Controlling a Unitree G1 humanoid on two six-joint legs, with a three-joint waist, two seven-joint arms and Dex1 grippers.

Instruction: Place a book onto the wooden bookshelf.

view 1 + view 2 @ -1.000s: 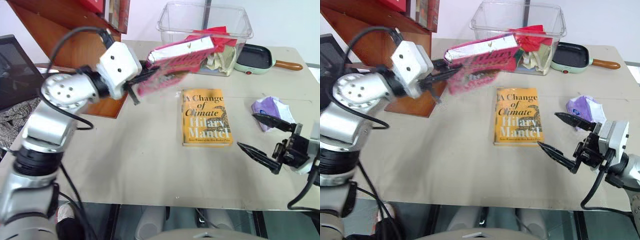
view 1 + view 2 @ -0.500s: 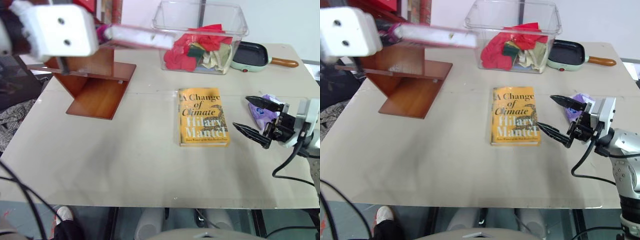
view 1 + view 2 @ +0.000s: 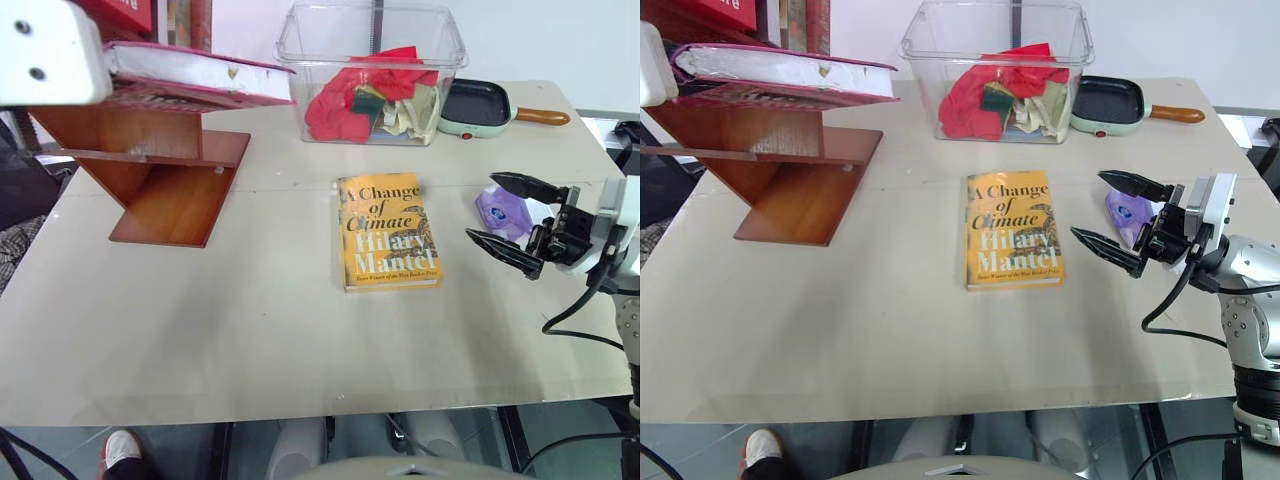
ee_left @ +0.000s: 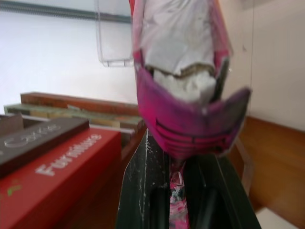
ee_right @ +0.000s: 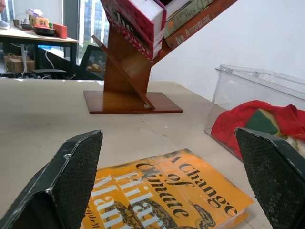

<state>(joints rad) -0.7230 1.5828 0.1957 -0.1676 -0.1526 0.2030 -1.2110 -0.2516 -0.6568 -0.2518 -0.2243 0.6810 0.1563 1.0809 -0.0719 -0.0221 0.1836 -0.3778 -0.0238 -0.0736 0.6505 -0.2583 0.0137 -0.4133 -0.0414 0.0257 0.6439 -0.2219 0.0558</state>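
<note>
Left claw (image 4: 178,200): fingers clamped on the spine end of the pink book (image 3: 195,75), cover pinched between the two black fingers. Book held roughly level, page edge facing the camera, raised above the slanted panels of the wooden bookshelf (image 3: 170,190) at about 10 o'clock on the bench (image 3: 250,340). Cannot tell whether the book touches the shelf. In the left wrist view, a red book (image 4: 52,176) and other spines lean in the shelf just beside the held one.

Right claw (image 3: 512,214): fingers spread wide, holding nothing, hovering over the bench at about 3 o'clock, tips pointing toward the bench middle. Just behind its fingers lies a purple and white plastic pack.

Near bench centre: a yellow-orange book (image 3: 388,231), flat, cover up, apart from both claws.

At 12 o'clock: a clear plastic bin (image 3: 370,58) with red and pale cloths inside. At about 1 o'clock, beside the bin: a small green pan (image 3: 475,105) with a wooden handle.
</note>
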